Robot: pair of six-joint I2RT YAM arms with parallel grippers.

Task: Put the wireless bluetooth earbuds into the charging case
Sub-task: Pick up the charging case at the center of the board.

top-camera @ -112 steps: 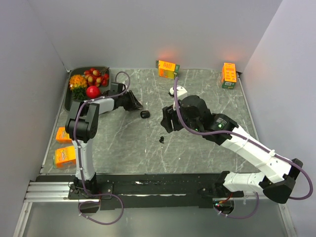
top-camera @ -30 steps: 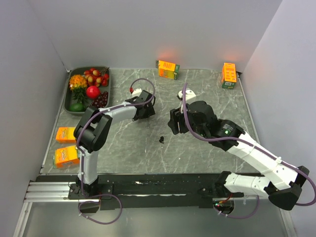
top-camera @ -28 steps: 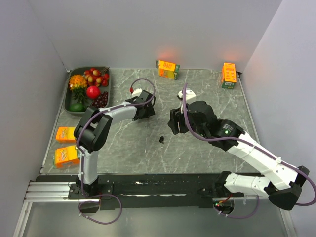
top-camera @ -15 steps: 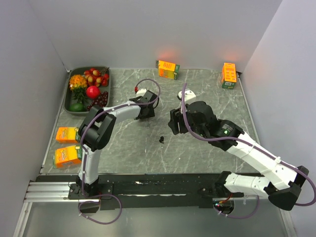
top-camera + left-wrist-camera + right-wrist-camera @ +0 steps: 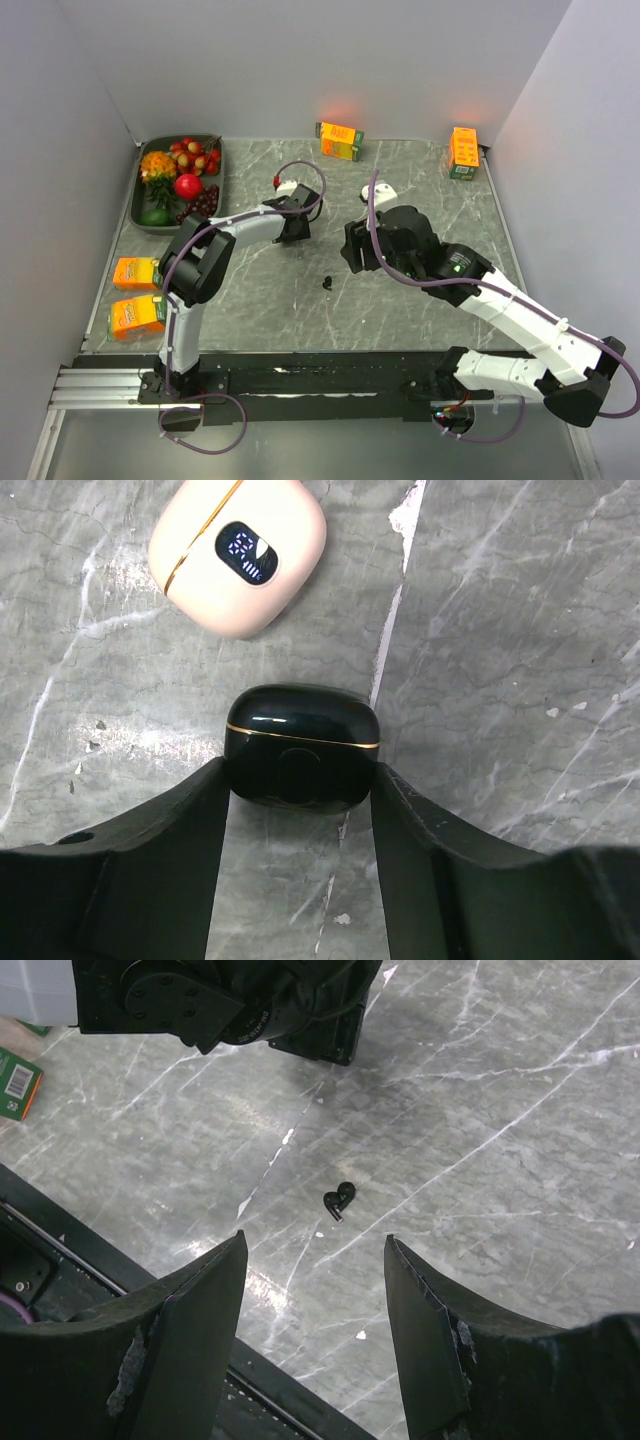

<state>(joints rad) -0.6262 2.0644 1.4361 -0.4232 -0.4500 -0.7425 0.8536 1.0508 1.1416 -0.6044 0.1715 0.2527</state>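
Note:
The black charging case [image 5: 303, 748], lid closed with a gold seam, lies on the marble table. My left gripper [image 5: 300, 780] has a finger pressed against each of its sides. In the top view that gripper [image 5: 295, 232] covers the case. A pair of black wireless bluetooth earbuds [image 5: 339, 1201] lie together on the table, just beyond and between the tips of my right gripper [image 5: 315, 1238], which hovers open above them with nothing held. The top view shows the earbuds [image 5: 327, 283] lying near-left of the right gripper [image 5: 352, 250].
A closed pinkish-white case [image 5: 238, 555] with a lit display lies just past the black one. Orange juice cartons stand at the back [image 5: 341, 140], back right [image 5: 463, 152] and left edge [image 5: 133, 272]. A fruit tray [image 5: 150, 200] sits at the back left.
The left gripper's jaws have opened wider, then closed onto both sides of the black case, and its wrist has shifted slightly right. The right arm has shifted slightly right.

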